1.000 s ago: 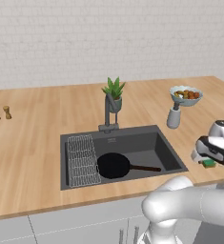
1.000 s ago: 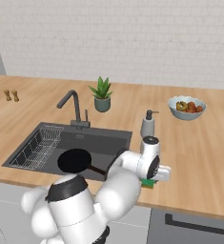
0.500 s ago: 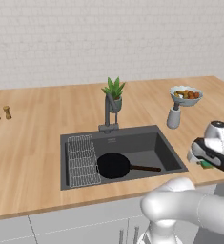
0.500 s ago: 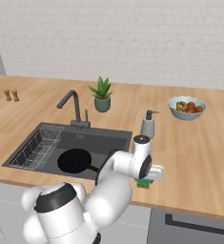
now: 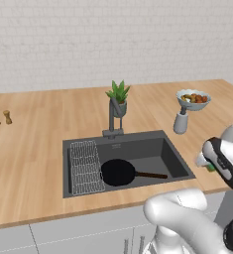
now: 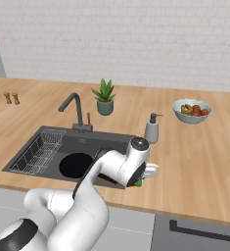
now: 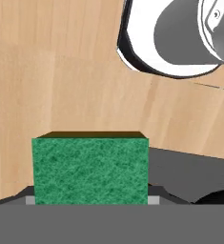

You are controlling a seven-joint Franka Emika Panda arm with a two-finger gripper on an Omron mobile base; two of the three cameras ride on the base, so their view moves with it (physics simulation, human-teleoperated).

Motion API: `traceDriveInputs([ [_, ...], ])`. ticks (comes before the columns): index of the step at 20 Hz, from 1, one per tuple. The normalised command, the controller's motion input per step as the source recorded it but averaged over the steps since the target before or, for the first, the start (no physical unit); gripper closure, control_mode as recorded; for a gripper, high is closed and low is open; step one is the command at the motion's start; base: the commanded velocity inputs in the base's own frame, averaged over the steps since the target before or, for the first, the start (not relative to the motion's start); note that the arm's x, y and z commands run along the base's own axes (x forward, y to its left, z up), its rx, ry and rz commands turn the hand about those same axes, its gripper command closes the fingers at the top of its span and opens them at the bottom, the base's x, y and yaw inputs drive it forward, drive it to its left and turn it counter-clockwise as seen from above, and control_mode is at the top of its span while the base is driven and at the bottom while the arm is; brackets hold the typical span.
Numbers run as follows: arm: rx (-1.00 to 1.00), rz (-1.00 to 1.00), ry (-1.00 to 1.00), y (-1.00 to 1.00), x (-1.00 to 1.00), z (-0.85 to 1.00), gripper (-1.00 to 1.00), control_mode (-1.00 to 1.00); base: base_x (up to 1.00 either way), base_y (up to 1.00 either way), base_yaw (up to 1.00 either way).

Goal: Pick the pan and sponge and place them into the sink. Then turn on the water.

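The green sponge [image 7: 89, 169] sits between my gripper's [image 7: 90, 200] fingers, low over the counter just right of the sink [image 5: 138, 138]. From the base views the sponge [image 5: 210, 167] [image 6: 137, 184] peeks out under the hand, and my gripper [image 6: 142, 179] is shut on it near the counter's front edge. The black pan [image 5: 118, 172] [image 6: 76, 165] lies flat in the basin, its handle pointing right. The faucet [image 5: 112, 116] stands behind the sink. The water is out of view, with no stream at the spout.
A wire rack [image 5: 86, 166] fills the sink's left side. Behind the faucet is a potted plant [image 5: 119, 96]. A soap dispenser [image 5: 181, 121] and a fruit bowl [image 5: 193, 98] stand at the back right. Two small shakers [image 5: 1, 117] are far left.
My hand has shifted a little left toward the sink and slightly higher, with the sponge in it. The pan has not moved.
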Motion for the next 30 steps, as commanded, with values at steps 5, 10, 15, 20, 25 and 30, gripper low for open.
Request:
traceDriveInputs([
  [5, 0.05, 0.32, -0.03, 0.54, 0.0, 0.58, 1.0, -1.0, 0.0, 0.0, 0.0],
  [10, 0.02, 0.26, 0.0, 0.56, 0.05, 0.26, 1.0, -1.0, 0.0, 0.0, 0.0],
  [15, 0.0, 0.15, -0.01, 0.38, 0.18, 0.0, 1.0, -1.0, 0.0, 0.0, 0.0],
  [20, 0.04, 0.06, 0.0, 0.24, 0.49, -0.09, 1.0, -1.0, 0.0, 0.0, 0.0],
  [25, 0.08, 0.02, 0.0, 0.23, 0.62, -0.12, 1.0, -1.0, 0.0, 0.0, 0.0],
  [30, 0.03, 0.0, 0.0, 0.52, 0.55, -0.16, 1.0, -1.0, 0.0, 0.0, 0.0],
])
